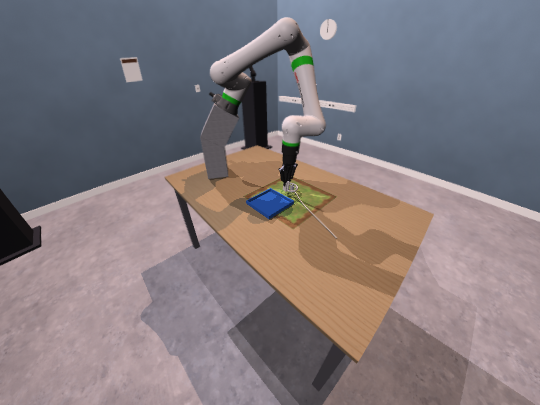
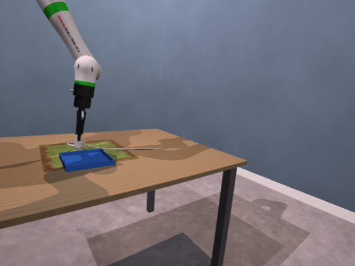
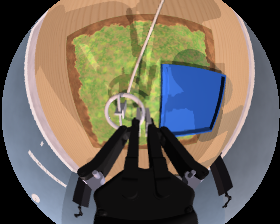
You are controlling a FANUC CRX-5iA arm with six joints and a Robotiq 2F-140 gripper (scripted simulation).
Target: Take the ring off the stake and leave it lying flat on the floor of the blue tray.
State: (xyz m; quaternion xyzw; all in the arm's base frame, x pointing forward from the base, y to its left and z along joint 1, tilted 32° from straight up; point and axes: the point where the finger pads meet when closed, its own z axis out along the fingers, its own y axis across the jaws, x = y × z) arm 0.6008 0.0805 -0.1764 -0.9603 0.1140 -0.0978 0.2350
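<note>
Landmark: the blue tray [image 1: 270, 203], a shallow square pan with a low raised rim and a flat, smooth floor. It rests on a square mat [image 1: 315, 196] with a mottled green centre and a brown border, partly overhanging the mat's edge. The mat lies on a wood-grain table [image 1: 350, 283] with dark, straight legs.

Ring [image 3: 118, 108]: thin, pale, metallic-looking wire hoop. It lies low over the mat, just beside the tray's rim, on the side away from the table's front edge in the exterior view. It is outside the tray. A long, thin, pale rod [image 1: 320, 224] runs from the ring's spot across the mat and out over the bare wood, away from the tray, lying flat or nearly so. Whether the ring circles it cannot be told at this resolution.

Gripper [image 3: 141, 122]: black, slender linkage fingers, pointing straight down from a white arm with green bands. The fingers stand nearly together, pinched on the ring's wire at the hoop's tray-side edge; the wrist view shows the tips meeting at the rim of the hoop. In the exterior view the tips reach down to mat level, right behind the tray's far rim.

Tray floor: blue, with lighter and darker patches of shadow.
</note>
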